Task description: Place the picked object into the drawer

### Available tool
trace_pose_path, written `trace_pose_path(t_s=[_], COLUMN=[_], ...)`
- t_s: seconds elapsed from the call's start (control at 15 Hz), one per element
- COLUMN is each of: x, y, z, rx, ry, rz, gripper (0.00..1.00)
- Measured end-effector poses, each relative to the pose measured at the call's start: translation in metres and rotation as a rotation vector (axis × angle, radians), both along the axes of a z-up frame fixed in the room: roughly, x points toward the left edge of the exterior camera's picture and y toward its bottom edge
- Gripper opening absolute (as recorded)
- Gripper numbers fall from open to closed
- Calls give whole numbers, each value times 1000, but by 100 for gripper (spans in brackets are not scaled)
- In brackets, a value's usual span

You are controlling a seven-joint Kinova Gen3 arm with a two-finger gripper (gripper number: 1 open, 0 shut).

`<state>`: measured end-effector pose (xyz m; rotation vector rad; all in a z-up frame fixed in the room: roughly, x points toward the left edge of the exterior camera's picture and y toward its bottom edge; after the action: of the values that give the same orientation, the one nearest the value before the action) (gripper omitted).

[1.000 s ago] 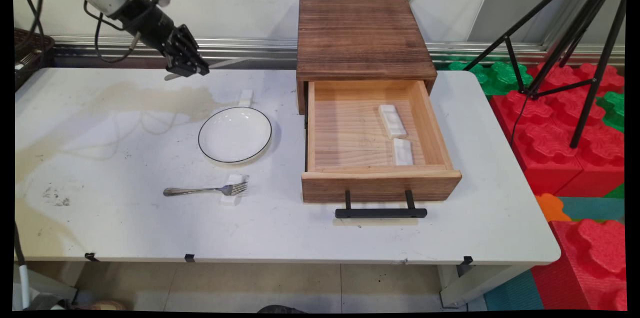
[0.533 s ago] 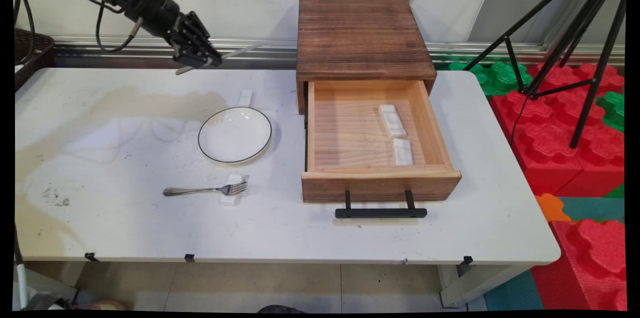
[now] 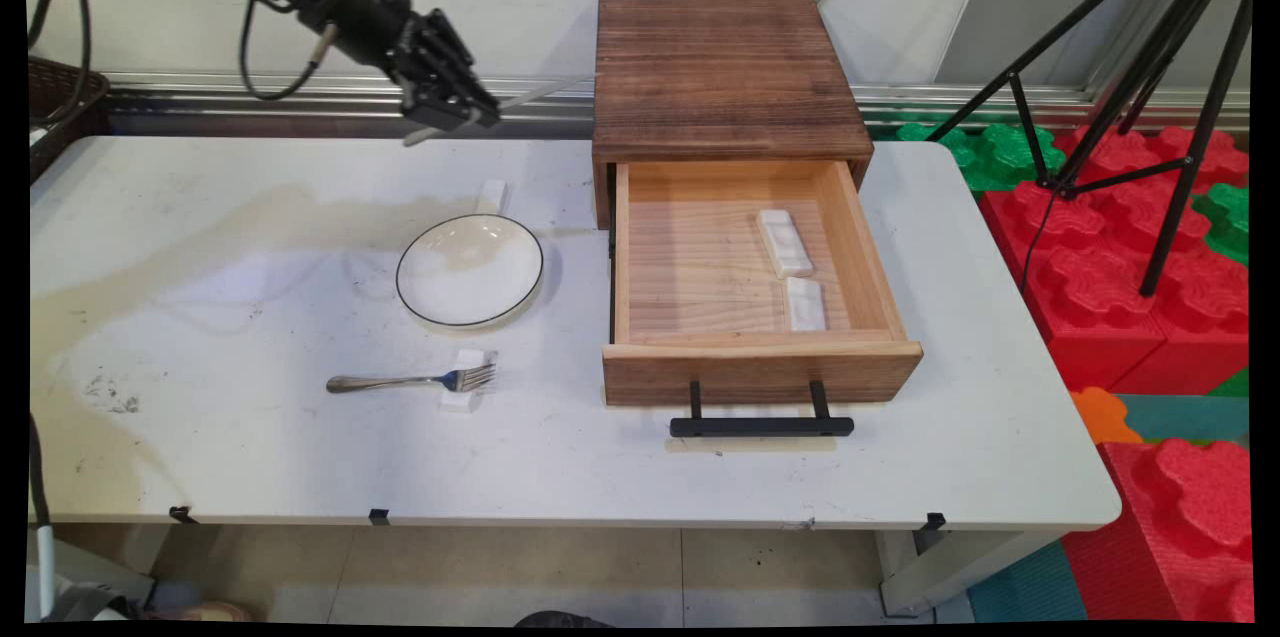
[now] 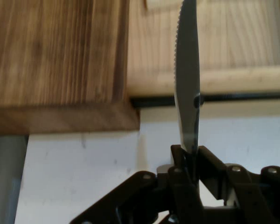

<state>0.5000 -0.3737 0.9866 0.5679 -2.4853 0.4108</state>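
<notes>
The claw (image 3: 462, 114) is clamping a serrated knife (image 4: 187, 88) above the surface (image 3: 250, 437), near the open drawer (image 3: 745, 257).

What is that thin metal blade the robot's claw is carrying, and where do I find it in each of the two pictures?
Main view: the knife sticks out from the gripper at upper left, above the table's far edge, pointing toward the wooden drawer box.
Hand view: the knife rises from the gripper at bottom centre to the top edge, serrated.
Shared landmark: the wooden drawer box.
</notes>
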Motion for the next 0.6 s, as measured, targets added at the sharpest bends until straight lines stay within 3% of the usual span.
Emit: trace_pose_path(t_s=[0.6], x=[-92], y=[-25], z=[1], rx=[-19], ry=[43], rz=[19], gripper=[0])
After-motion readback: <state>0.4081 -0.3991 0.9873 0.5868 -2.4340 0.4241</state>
